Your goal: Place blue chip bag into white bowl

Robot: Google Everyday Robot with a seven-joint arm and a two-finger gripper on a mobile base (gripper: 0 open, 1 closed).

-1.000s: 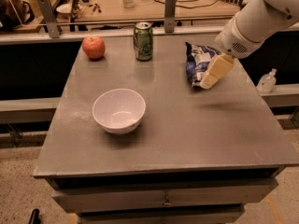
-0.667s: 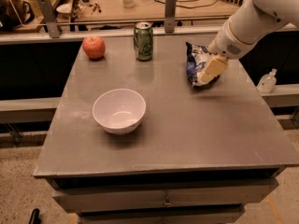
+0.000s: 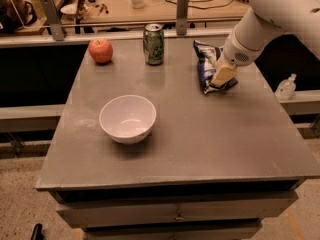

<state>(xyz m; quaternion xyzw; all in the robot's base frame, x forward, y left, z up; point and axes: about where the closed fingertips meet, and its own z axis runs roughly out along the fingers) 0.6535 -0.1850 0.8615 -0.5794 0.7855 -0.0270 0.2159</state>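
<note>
The blue chip bag (image 3: 204, 63) lies crumpled on the far right part of the grey table (image 3: 200, 139). My gripper (image 3: 222, 78) hangs from the white arm at the upper right and sits right on the bag's near right side, covering part of it. The white bowl (image 3: 127, 118) stands empty on the left middle of the table, well to the left of and nearer than the bag and gripper.
A red apple (image 3: 100, 50) sits at the far left of the table and a green soda can (image 3: 153, 44) stands at the far middle, left of the bag. A small clear bottle (image 3: 286, 88) stands off the table's right side. A cluttered workbench (image 3: 125, 9) runs behind.
My gripper has moved a little left and away from the camera, from the bag's near right edge onto the bag. The bag has shifted slightly; the bowl, can and apple have not moved.
</note>
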